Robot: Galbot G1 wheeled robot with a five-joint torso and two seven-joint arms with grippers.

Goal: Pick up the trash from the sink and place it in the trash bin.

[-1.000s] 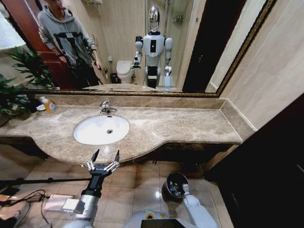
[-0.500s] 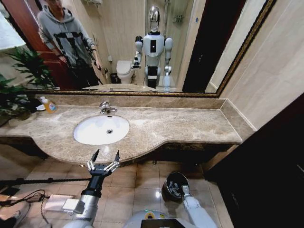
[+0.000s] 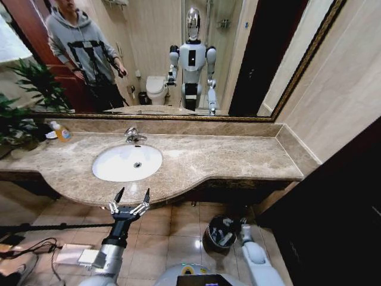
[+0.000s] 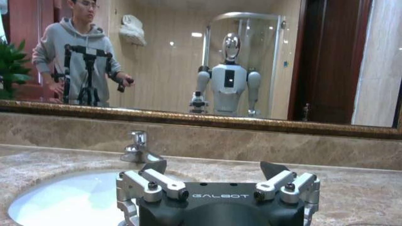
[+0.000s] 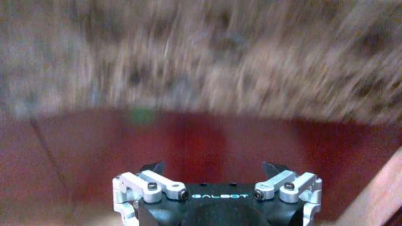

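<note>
The white oval sink (image 3: 119, 170) is set in the beige marble counter, and its bowl is bare white around the drain. My left gripper (image 3: 132, 196) hangs open just in front of the counter's front edge, level with the sink; the left wrist view has its fingers spread, the gripper (image 4: 213, 165) facing the sink (image 4: 63, 202) and faucet. The black trash bin (image 3: 209, 238) stands on the tiled floor to my right, with white trash (image 3: 224, 237) lying inside. My right gripper (image 5: 213, 165) is open and holds nothing, and its arm (image 3: 253, 256) is just right of the bin.
A chrome faucet (image 3: 132, 136) stands behind the sink. A yellow-orange soap bottle (image 3: 61, 132) and a plant (image 3: 24, 113) are at the counter's far left. A dark cabinet (image 3: 333, 208) closes the right side. Cables and a box (image 3: 71, 255) lie on the floor at left.
My right arm has swung from over the bin's mouth to its right side. The bin's inside, with white items in it, now shows. The left gripper has not moved.
</note>
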